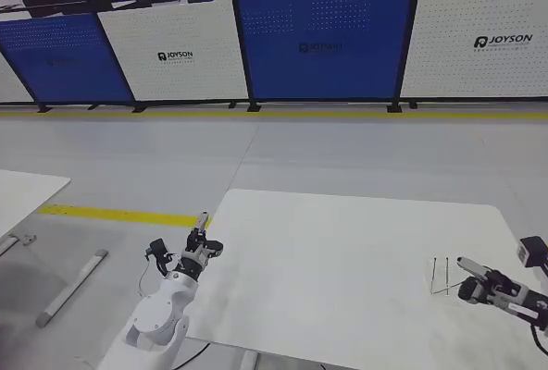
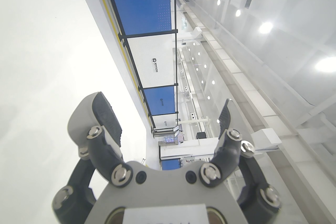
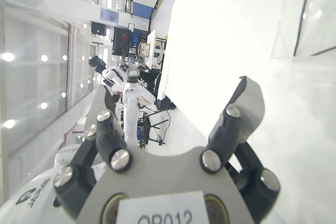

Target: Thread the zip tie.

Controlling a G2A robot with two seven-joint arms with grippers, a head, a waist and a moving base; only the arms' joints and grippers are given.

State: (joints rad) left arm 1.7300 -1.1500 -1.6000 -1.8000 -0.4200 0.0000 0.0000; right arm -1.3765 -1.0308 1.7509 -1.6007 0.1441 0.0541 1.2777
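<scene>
A thin black zip tie [image 3: 301, 17] lies against a clear plastic holder [image 3: 288, 33] on the white table [image 1: 348, 277]. From above, the zip tie [image 1: 441, 273] shows as thin dark strips near the table's right edge. My right gripper [image 1: 462, 282] sits just right of it, open, with nothing between its fingers; in its own wrist view the right gripper [image 3: 174, 93] is short of the holder. My left gripper [image 1: 198, 242] hovers at the table's left edge, far from the zip tie. The left gripper [image 2: 168, 114] is wide open and empty.
The table's rounded far corners and left edge [image 1: 209, 240] border grey floor. A second white table [image 1: 6, 199] stands far left. Blue and white pegboard panels [image 1: 320, 46] line the back wall.
</scene>
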